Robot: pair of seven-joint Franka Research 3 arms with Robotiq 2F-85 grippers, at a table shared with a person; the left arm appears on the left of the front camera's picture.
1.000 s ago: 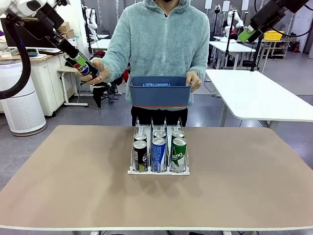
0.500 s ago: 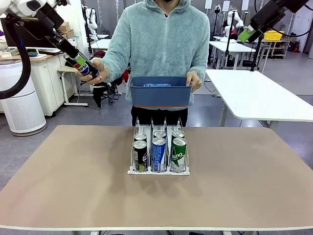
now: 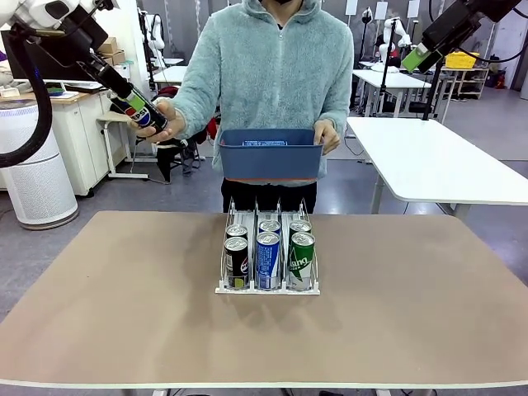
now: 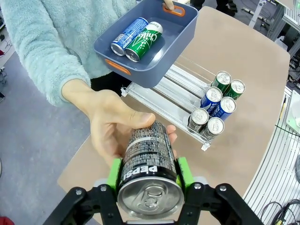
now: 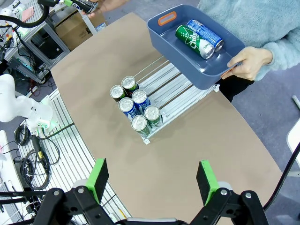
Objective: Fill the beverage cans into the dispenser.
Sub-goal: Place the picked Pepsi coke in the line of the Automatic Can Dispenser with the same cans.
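My left gripper [image 3: 134,106] is raised at the far left, shut on a black Pepsi can [image 3: 145,116]. In the left wrist view the green pads [image 4: 114,171] clamp the can [image 4: 149,159] at its top end, and the person's hand [image 4: 114,128] wraps its far end. The clear dispenser [image 3: 268,285] stands mid-table with a black, a blue and a green can in front and three more behind [image 5: 135,104]. High at the right, my right gripper [image 3: 415,58] is open and holds nothing; its pads [image 5: 99,174] stand wide above the table.
The person at the far edge holds a dark-blue bin [image 3: 271,155] over the dispenser's back end with the other hand. A blue can [image 4: 130,36] and a green can [image 4: 146,41] lie in it. White tables [image 3: 429,165] stand behind at the right.
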